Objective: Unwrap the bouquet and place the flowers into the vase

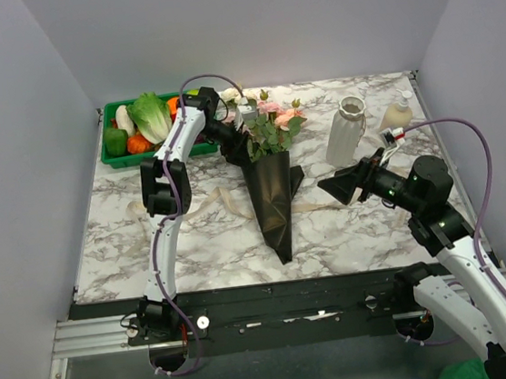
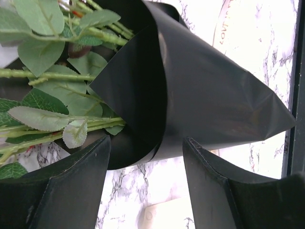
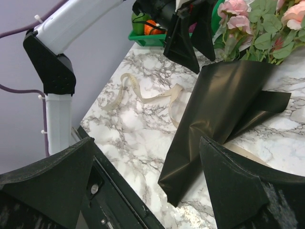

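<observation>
Black paper cone of pink and cream roses [image 1: 270,192] lies on the marble bench [image 1: 358,228]. Left hand [image 2: 147,143] gapes at its rim; right hand [image 1: 341,186] gapes nearby.

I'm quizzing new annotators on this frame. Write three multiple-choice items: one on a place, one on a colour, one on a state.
1. The vase stands: A) left of the bouquet; B) right of the bouquet; C) on it.
2. The wrapping paper is: A) white; B) near black; C) red.
3. The fingers of the right gripper are: A) open, gripping nothing; B) shut on the paper; C) shut on the vase.
Key: 1 B, the top view shows it upright to the bouquet's right; 2 B, every view shows dark paper; 3 A, its wrist view shows them wide apart.
</observation>
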Controlling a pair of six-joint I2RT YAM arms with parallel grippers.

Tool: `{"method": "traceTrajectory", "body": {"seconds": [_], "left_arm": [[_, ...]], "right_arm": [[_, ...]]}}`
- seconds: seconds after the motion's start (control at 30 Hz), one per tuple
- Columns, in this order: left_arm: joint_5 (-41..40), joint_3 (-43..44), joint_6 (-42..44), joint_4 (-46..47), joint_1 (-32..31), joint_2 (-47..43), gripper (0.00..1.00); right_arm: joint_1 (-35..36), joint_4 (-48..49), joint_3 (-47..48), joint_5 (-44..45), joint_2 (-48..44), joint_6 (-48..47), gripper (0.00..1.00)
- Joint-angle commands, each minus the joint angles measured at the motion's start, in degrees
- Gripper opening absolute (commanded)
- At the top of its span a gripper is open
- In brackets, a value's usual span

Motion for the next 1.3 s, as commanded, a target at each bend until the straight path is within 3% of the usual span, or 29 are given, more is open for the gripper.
{"method": "traceTrajectory", "body": {"seconds": [0.0, 0.17, 0.27, 0.6, 0.77, 0.83, 1.13, 1.27], "left_arm": [[3.0, 1.2, 2.9, -9.7, 0.1, 2.1, 0.71], [4.9, -0.8, 5.2, -10.2, -0.3, 0.9, 0.7], [5.3, -1.0, 5.2, -10.2, -0.8, 0.4, 0.62], [7.4, -2.5, 6.2, -10.3, -0.8, -3.0, 0.1], [8.4, -2.6, 6.1, -10.3, -0.8, -3.4, 0.07], [8.7, -2.9, 6.2, -10.3, -0.8, -3.5, 0.0], [11.5, -4.5, 6.0, -10.3, -0.8, -5.4, 0.0], [13.9, -3.2, 4.4, -10.3, -0.9, -6.0, 0.0]], "right_arm": [[-0.1, 2.2, 0.3, -3.0, 0.6, 0.3, 0.98], [-0.1, 3.0, 0.4, -3.8, 1.3, 0.9, 0.97], [-0.1, 3.3, 0.4, -4.0, 1.4, 1.3, 0.98], [-0.1, 3.3, 0.1, -3.7, 1.4, 2.3, 0.97], [-0.2, 3.3, -0.3, -3.4, 0.6, 2.5, 0.97], [-0.1, 3.3, -0.3, -3.2, 0.4, 2.6, 0.97], [-0.1, 3.3, -1.1, -2.3, 0.4, 1.9, 0.96], [-0.1, -3.1, 0.4, 0.8, 1.8, -1.8, 0.95]]}}
